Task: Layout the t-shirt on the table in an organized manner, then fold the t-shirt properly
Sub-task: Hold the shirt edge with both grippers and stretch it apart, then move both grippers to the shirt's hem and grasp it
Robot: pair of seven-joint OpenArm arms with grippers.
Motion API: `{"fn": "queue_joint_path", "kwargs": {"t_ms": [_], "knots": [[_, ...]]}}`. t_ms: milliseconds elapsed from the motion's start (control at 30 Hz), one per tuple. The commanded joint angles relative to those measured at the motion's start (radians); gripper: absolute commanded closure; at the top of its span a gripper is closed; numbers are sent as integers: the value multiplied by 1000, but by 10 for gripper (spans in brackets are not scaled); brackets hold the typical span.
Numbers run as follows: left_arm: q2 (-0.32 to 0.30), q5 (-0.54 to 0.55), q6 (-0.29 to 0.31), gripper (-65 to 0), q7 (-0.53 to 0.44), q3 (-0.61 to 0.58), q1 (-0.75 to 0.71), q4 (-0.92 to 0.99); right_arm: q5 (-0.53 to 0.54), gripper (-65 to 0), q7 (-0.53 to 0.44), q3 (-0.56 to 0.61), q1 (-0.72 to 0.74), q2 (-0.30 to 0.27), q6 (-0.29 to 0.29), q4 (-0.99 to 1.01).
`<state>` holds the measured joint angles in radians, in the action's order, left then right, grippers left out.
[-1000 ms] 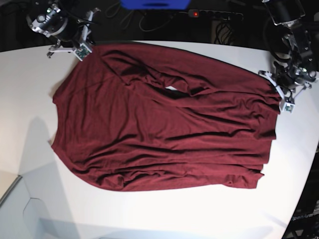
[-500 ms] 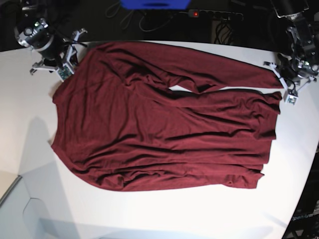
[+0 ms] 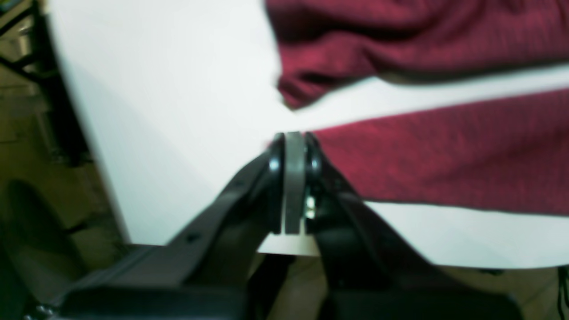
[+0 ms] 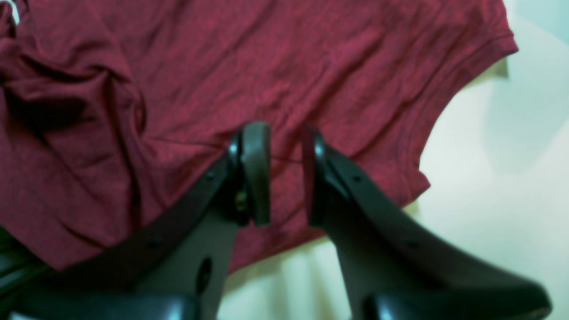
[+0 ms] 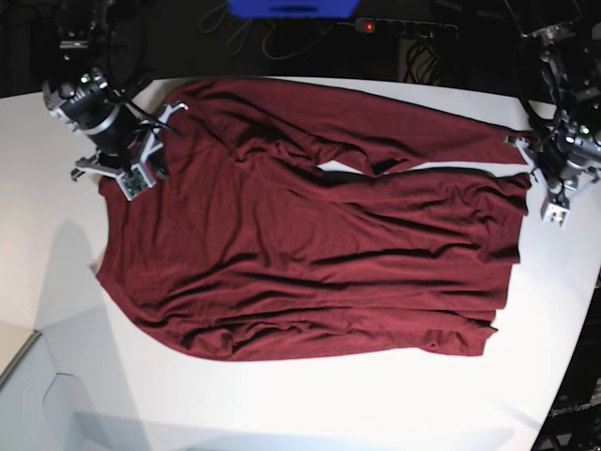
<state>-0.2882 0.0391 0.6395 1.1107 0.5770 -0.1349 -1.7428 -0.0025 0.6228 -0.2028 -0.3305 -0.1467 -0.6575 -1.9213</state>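
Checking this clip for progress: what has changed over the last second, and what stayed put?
The right gripper moved inward over the t-shirt, jaws open above the cloth. The left gripper, shut above the strip's end, rose, and that strip shifted outward, opening a gap of table. The shirt's body stayed put.

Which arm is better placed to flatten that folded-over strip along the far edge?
Probably the left. The left gripper, jaws shut, hovers well above the strip's end. The right gripper, jaws apart, hovers over the body near a sleeve.
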Motion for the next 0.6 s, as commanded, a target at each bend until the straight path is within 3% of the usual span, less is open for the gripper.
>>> {"fn": "queue_joint_path", "kwargs": {"t_ms": [0, 167, 333, 567], "knots": [[-16, 2, -2, -6, 3, 5, 22, -27, 11, -140, -24, -4, 3, -6, 0, -16], [-15, 0, -2, -6, 15, -2, 90, 4, 11, -140, -24, -5, 32, -8, 0, -4], [43, -6, -2, -6, 9, -2, 180, 178, 11, -140, -24, -5, 110, -9, 0, 99], [65, -6, -11, -6, -50, -47, 297, 286, 11, -140, -24, 18, 284, -55, 0, 259]]}}
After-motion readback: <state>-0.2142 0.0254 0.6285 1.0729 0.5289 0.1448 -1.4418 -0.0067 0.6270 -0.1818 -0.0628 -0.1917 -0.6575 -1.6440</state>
